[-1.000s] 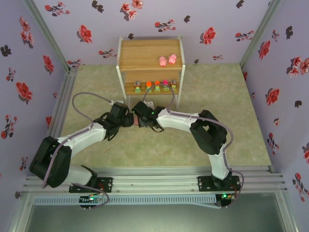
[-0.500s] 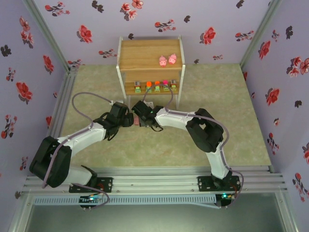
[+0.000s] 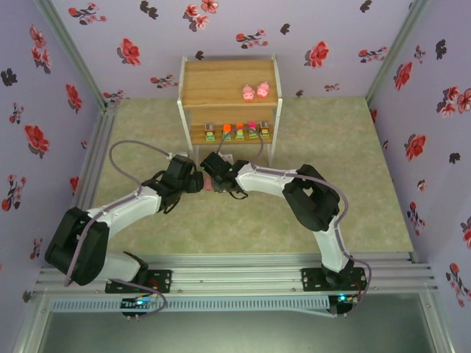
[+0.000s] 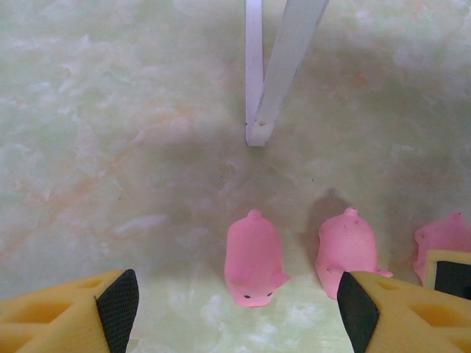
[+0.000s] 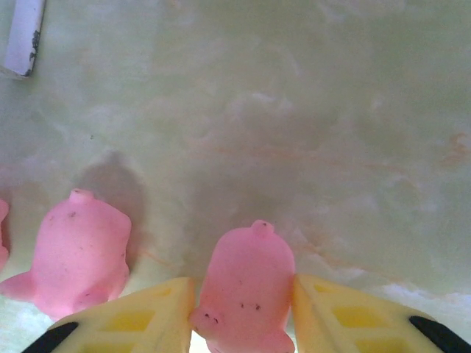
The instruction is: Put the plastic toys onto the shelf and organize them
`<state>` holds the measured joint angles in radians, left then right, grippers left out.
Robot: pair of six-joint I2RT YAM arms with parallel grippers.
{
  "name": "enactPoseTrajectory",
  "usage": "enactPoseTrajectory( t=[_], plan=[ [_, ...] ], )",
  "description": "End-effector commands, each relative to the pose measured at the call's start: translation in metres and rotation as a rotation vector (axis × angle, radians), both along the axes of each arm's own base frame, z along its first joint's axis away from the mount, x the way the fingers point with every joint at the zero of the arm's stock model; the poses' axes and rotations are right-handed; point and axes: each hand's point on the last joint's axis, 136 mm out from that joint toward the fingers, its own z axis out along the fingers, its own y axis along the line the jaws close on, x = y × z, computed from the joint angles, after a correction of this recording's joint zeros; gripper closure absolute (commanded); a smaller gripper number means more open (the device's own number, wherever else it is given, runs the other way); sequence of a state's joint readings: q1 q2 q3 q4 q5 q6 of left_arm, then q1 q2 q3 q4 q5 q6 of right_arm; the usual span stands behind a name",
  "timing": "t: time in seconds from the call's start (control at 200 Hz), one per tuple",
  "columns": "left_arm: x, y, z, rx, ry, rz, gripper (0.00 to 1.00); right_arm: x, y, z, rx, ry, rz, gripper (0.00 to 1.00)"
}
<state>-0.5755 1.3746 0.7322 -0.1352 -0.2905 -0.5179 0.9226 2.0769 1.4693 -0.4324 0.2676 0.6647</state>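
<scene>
Three pink pigs lie on the floor beside the shelf's white leg. My right gripper is shut on one pig, its yellow fingers pressing both flanks. A second pig lies just to its left. My left gripper is open, its jaws wide on either side of another pig without touching it; the neighbouring pig lies outside its right finger. In the top view the two grippers meet below the shelf. Two pigs stand on its top tier and several blocky toys on its lower tier.
The floor is a mottled green mat boxed in by floral walls. The shelf's front leg stands close above both wrists. A third pig is partly hidden behind the right gripper's yellow finger in the left wrist view.
The right arm's elbow has drifted slightly left and its gripper has edged toward the pigs. The left arm has stayed put.
</scene>
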Motion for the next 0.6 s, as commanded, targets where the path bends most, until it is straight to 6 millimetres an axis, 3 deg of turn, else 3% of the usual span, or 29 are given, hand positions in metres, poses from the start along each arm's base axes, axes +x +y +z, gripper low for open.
enactPoseTrajectory(
  t=[0.0, 0.595],
  plan=[
    [0.003, -0.003, 0.008, -0.038, -0.015, 0.0, 0.24, 0.0, -0.007, -0.006, -0.032, 0.012, -0.015, 0.86],
    [0.003, -0.007, 0.01, -0.058, -0.02, -0.016, 0.24, -0.005, -0.009, -0.018, -0.053, 0.045, -0.011, 0.84]
  ],
)
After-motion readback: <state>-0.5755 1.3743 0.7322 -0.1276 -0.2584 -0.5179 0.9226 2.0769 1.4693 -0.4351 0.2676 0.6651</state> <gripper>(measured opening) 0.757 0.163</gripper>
